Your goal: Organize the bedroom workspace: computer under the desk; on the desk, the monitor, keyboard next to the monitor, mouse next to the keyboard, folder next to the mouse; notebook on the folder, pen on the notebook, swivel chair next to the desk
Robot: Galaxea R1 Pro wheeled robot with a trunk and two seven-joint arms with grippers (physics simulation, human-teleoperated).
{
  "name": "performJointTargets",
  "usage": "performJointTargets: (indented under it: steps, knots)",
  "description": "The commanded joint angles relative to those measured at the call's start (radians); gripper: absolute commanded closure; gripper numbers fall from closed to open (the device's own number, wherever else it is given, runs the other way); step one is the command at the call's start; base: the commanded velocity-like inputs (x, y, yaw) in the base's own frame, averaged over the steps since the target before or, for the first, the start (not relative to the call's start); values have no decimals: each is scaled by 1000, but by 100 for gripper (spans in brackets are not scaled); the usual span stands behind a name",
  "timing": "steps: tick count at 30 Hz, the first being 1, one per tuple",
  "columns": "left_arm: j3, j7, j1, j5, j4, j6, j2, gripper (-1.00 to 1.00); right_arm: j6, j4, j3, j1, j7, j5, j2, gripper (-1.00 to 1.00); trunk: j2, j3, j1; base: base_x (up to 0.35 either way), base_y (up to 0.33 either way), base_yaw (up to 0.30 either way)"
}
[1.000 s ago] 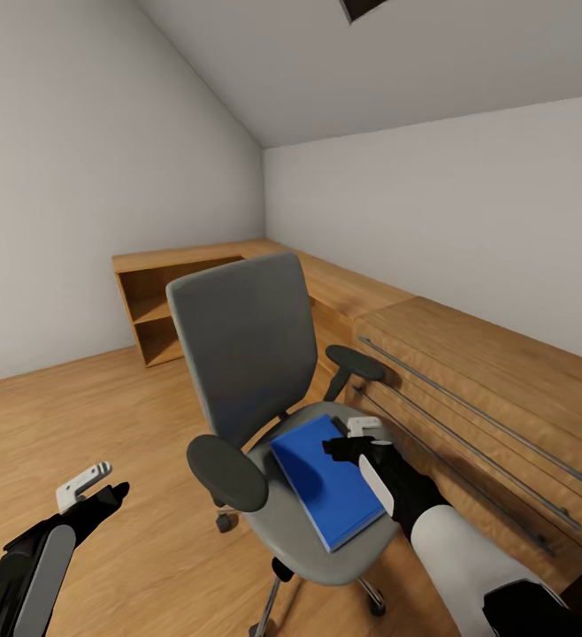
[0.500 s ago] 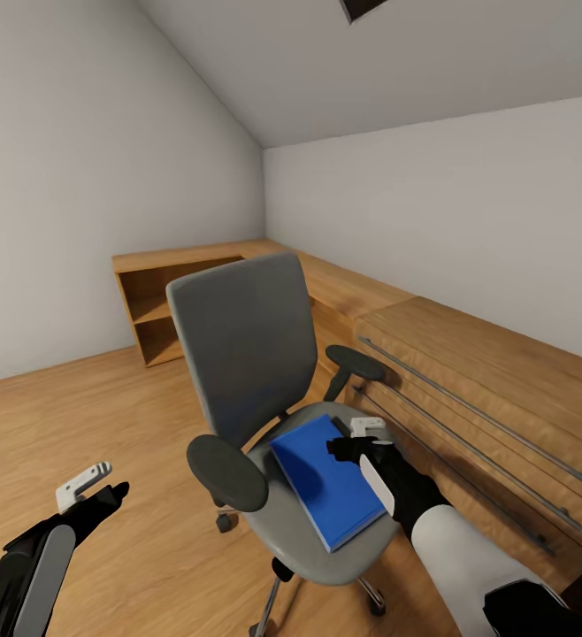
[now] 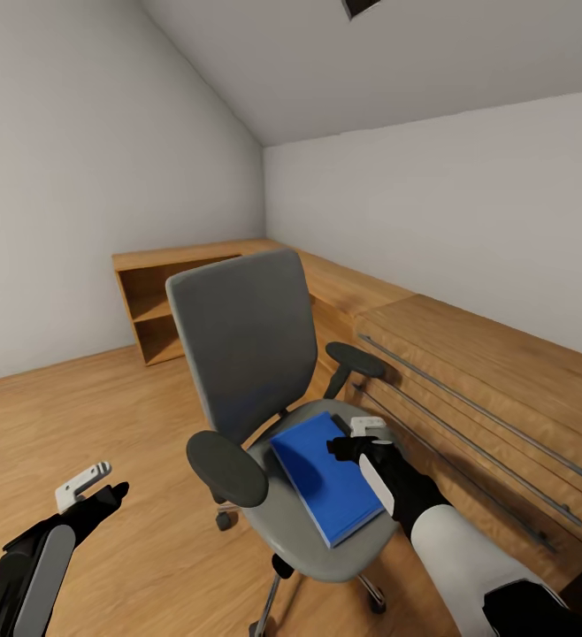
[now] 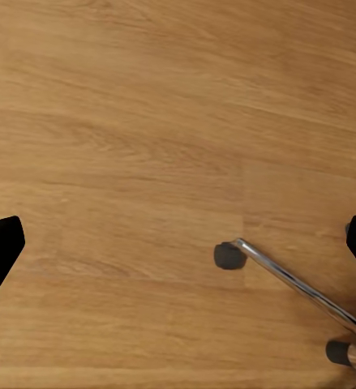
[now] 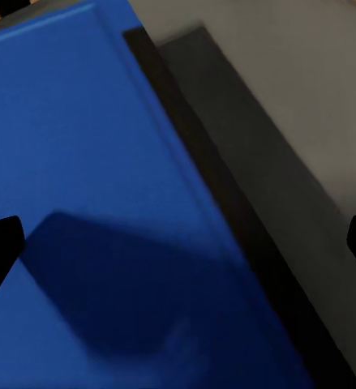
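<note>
**Right gripper poised over blue folder on chair seat**

A grey swivel chair (image 3: 264,398) stands on a wood floor (image 3: 105,416), with low light-wood cabinets (image 3: 468,372) toward three o'clock. The blue folder (image 3: 322,482) lies flat on the seat, at five o'clock from the backrest. The right gripper (image 3: 359,440) hovers at the folder's three o'clock edge, its fingers spread wide over it. The left gripper (image 3: 92,488) hangs over bare floor at eight o'clock, also spread. Likely risks: the fingers slide off the thin flat folder, or a push rolls the chair on its castors (image 4: 228,255).
</note>
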Motion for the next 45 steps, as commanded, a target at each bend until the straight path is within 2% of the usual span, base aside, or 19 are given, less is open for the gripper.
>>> performJointTargets:
  steps: [1,4,20,27,45]
  knots:
    - [0,8,0,11,-1,3,0,-100,4,0,7,0,-9,-14,-1,-100,-7,-4,4,0,0,0]
    - [0,8,0,11,-1,2,0,-100,4,0,7,0,-9,-14,-1,-100,-28,-14,15,0,0,0]
    - [4,8,0,10,5,4,2,-100,4,0,7,0,-10,-14,-2,-100,-28,-14,15,-5,0,0]
    - [4,7,0,-11,6,4,0,-100,4,-1,7,0,-10,-14,-2,-100,-28,-14,15,-141,-33,0]
    - [5,7,0,-16,6,4,0,-100,4,-1,7,0,-10,-13,-2,-100,-28,-14,15,-109,-2,0]
